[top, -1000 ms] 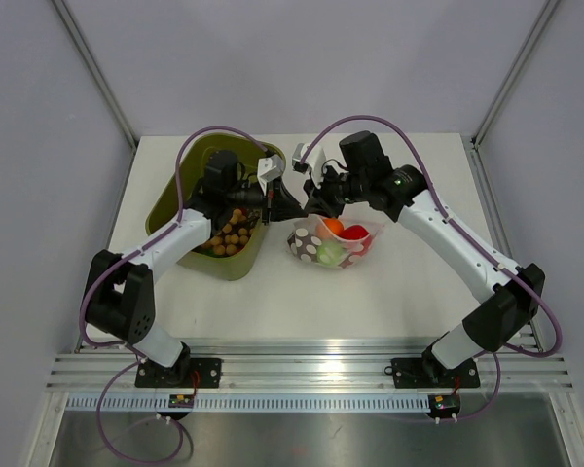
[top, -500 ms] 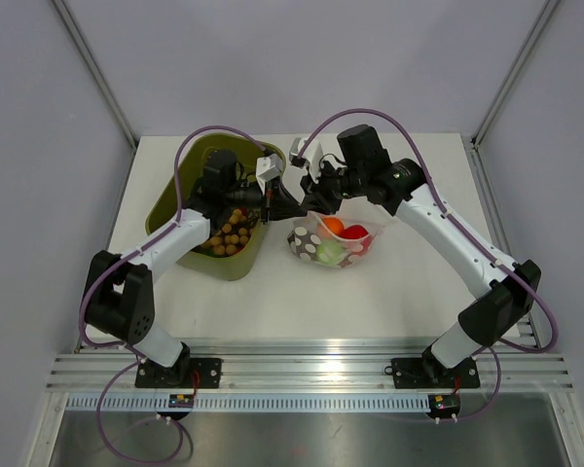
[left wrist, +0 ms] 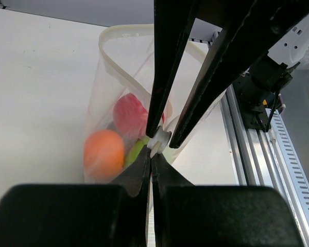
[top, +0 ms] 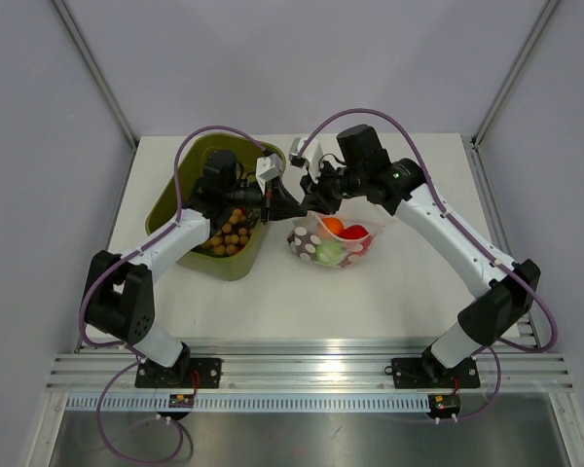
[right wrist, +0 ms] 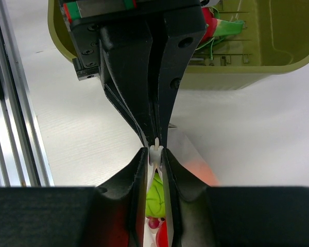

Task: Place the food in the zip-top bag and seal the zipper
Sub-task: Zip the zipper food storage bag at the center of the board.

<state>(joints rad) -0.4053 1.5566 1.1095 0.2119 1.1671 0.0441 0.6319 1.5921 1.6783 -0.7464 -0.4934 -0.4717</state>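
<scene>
The clear zip-top bag (top: 333,243) lies at mid-table holding orange (top: 333,226), red (top: 356,234) and green (top: 329,253) food. In the left wrist view the bag (left wrist: 105,103) shows its mouth standing open, with the pale zipper strip (left wrist: 122,69) looping round it. My left gripper (top: 289,207) is shut on the bag's left corner (left wrist: 152,157). My right gripper (top: 310,201) meets it tip to tip and is slightly open around the white zipper tab (right wrist: 155,153), which also shows in the left wrist view (left wrist: 158,141).
The olive-green tub (top: 209,199) stands left of the bag under my left arm, holding several small brown balls (top: 230,236) and a red and green toy (right wrist: 216,20). The aluminium rail (top: 302,370) runs along the near table edge.
The right gripper and wrist shifted slightly back and left a second ago, then held still. The left arm has not moved.
</scene>
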